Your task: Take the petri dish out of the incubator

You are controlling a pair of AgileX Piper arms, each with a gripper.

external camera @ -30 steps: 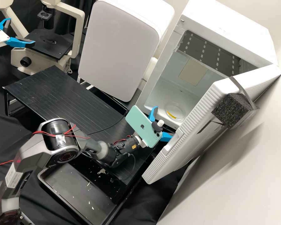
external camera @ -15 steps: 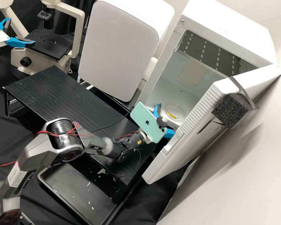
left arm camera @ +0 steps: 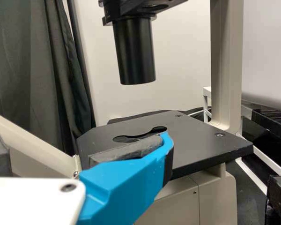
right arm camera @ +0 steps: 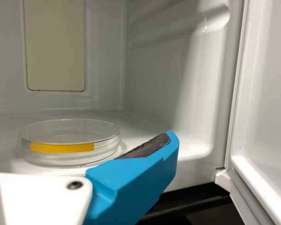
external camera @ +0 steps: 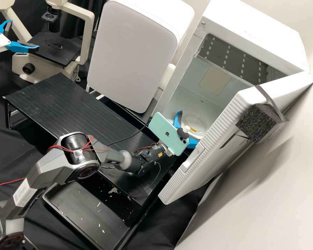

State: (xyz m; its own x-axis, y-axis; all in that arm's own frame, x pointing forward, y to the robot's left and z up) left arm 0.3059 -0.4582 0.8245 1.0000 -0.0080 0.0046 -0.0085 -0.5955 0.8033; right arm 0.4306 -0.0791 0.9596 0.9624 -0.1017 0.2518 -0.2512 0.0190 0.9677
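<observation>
Fingers of left gripper (external camera: 24, 34) wide apart, near stage of one microscope (external camera: 52, 48). One black slatted stand (external camera: 69, 107), then one big white-and-grey box (external camera: 132, 55). Fingers of right gripper (external camera: 189, 126) also spread wide, at mouth of incubator (external camera: 257, 31). One petri dish (right arm camera: 75, 133) near them, flat on white incubator floor: clear, round, shallow, rims shiny, single yellow-orange strip along side wall. Far right, one ribbed white door (external camera: 215, 139), standing open. Phones counted: two, one per gripper.

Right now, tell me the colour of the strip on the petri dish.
Yellow-orange; the strip shows best in the right wrist view.
</observation>
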